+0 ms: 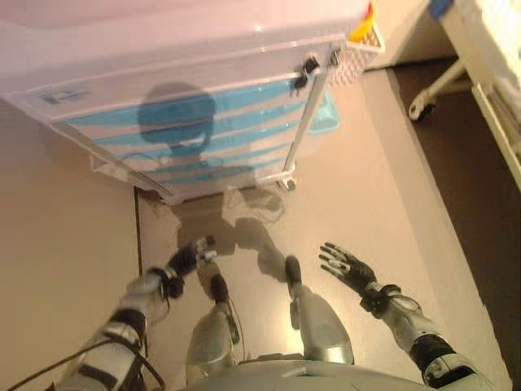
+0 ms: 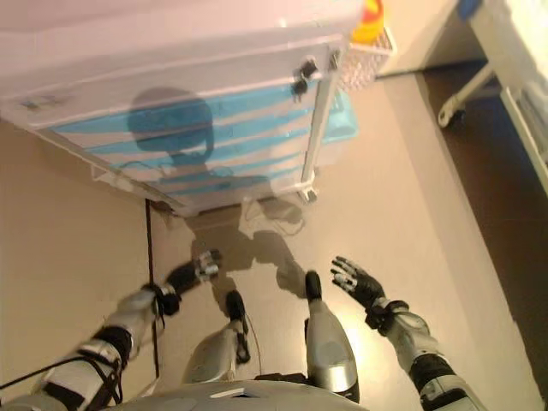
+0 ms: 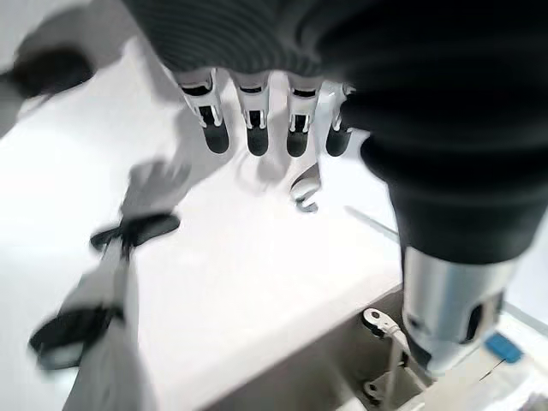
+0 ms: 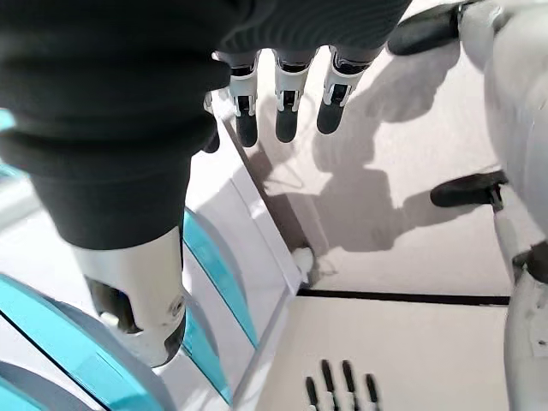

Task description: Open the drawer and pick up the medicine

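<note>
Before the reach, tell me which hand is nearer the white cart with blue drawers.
Left. The left hand hangs just below the white cart with blue drawers; the right hand hangs lower, off to its right.

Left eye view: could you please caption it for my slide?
Both hands, left and right, hang open above the floor, short of the shut blue-fronted drawer unit.

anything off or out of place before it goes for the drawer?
Nothing stands out. The drawer cabinet has all drawers shut, with a white basket at its side. Left hand and right hand hang open and empty, short of it. No medicine visible.
</note>
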### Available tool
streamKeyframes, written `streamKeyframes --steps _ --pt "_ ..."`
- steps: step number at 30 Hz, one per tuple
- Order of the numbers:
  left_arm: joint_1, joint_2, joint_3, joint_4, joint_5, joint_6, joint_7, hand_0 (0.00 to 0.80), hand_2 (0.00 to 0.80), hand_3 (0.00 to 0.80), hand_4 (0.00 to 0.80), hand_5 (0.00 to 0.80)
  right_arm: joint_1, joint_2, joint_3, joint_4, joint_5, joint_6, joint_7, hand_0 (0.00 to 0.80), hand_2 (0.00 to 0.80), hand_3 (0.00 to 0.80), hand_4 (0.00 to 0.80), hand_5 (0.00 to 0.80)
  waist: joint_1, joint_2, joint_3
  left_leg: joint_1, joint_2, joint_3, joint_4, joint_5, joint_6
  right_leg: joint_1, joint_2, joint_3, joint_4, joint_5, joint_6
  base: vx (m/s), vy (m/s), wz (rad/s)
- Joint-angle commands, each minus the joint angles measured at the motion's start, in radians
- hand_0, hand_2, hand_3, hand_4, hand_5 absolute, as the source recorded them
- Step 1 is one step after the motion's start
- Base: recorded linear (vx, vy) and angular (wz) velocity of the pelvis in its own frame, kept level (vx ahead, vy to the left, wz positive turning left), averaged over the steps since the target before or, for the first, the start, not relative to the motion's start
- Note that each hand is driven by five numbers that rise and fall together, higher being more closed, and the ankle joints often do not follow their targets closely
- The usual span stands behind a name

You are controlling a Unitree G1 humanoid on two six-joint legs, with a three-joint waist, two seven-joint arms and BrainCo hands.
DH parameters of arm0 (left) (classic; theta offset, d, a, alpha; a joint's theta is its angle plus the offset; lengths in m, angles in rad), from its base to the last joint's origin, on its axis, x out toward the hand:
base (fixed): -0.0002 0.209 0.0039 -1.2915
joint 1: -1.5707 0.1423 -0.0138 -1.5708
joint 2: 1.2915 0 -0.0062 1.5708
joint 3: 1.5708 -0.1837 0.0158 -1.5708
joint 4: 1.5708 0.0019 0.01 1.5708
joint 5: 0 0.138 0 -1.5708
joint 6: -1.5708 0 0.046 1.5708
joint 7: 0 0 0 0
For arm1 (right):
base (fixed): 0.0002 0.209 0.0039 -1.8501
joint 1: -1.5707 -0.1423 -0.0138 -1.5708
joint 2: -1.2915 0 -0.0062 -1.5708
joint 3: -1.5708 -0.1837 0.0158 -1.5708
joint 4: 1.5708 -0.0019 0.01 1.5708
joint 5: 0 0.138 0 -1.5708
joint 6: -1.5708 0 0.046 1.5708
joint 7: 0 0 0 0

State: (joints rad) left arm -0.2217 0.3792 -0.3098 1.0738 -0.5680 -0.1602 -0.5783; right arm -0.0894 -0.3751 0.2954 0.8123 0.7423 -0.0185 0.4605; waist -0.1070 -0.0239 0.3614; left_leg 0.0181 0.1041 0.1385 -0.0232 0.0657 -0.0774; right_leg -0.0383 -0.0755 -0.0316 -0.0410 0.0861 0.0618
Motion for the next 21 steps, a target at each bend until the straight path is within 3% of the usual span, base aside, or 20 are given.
streamKeyframes --steps 1,5,11,21 --pt "0.016 -0.032 -0.001 0.011 -0.111 0.018 -0.053 0.0 0.0 0.0 0.0 0.0 0.011 0.001 0.017 0.028 -0.05 0.036 -0.027 0.0 0.0 0.0 0.0 0.0 0.035 0.012 -0.059 -0.073 -0.031 -0.033 0.11 -0.077 -0.002 -0.038 -0.033 -0.031 0.082 -0.051 0.057 0.051 -0.051 0.2" --pt "0.093 -0.094 0.021 0.028 -0.194 0.078 -0.103 0.0 0.0 0.0 0.0 0.0 0.008 0.046 0.007 0.127 -0.037 0.075 -0.023 0.0 0.0 0.0 0.0 0.0 0.073 0.029 -0.102 -0.052 -0.029 -0.064 0.072 -0.06 -0.009 -0.003 -0.032 -0.077 0.084 -0.071 0.048 0.04 -0.049 0.25" --pt "0.168 -0.138 0.024 0.064 -0.217 0.074 -0.149 0.0 0.0 0.0 0.0 0.0 0.02 0.096 -0.012 0.235 -0.007 0.099 -0.012 0.0 0.0 0.0 0.0 0.0 0.115 0.04 -0.166 -0.029 -0.031 -0.093 0.024 -0.042 -0.017 0.04 -0.034 -0.131 0.074 -0.085 0.045 0.036 -0.02 0.26" --pt "0.204 -0.184 0.029 0.106 -0.226 0.113 -0.173 0.0 0.0 0.0 0.0 0.0 0.026 0.138 -0.019 0.383 -0.067 0.066 0.019 0.0 0.0 0.0 0.0 0.0 0.155 0.042 -0.244 0.008 -0.043 -0.107 -0.013 -0.046 -0.014 0.096 -0.036 -0.179 0.041 -0.088 0.047 0.029 0.012 0.15"
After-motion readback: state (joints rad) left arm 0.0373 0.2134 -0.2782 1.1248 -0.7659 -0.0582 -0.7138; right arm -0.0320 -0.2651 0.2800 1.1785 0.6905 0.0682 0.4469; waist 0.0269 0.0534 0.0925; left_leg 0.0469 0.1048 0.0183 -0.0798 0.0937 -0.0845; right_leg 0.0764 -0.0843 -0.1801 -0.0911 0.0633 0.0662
